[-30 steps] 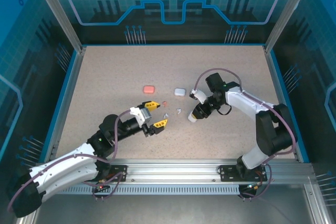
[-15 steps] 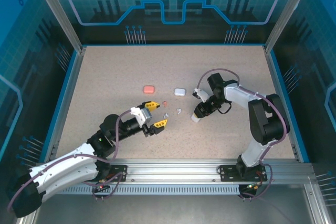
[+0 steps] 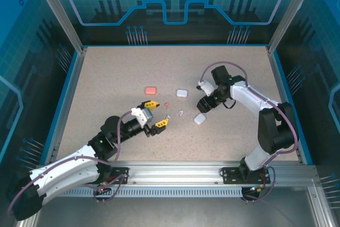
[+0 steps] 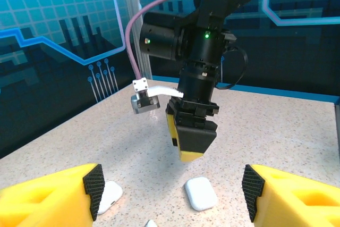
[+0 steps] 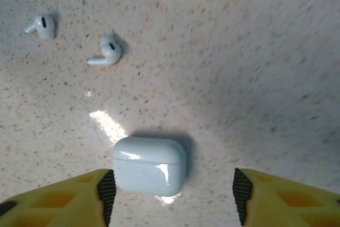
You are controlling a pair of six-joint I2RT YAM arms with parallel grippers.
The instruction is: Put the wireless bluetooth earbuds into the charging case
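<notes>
Your left claw (image 4: 171, 187) and right claw (image 5: 171, 192) gape empty; an off-centre descent could skid the shut case (image 5: 150, 166) into earbuds (image 5: 106, 52) at 10 o'clock.

the right hand (image 3: 204, 107) has let go: its jaws, clamped a second ago on the white charging case (image 3: 200, 119), now stand wide apart, and it has drawn back. the case now lies loose on the table (image 3: 234, 142), just below the hand.
</notes>
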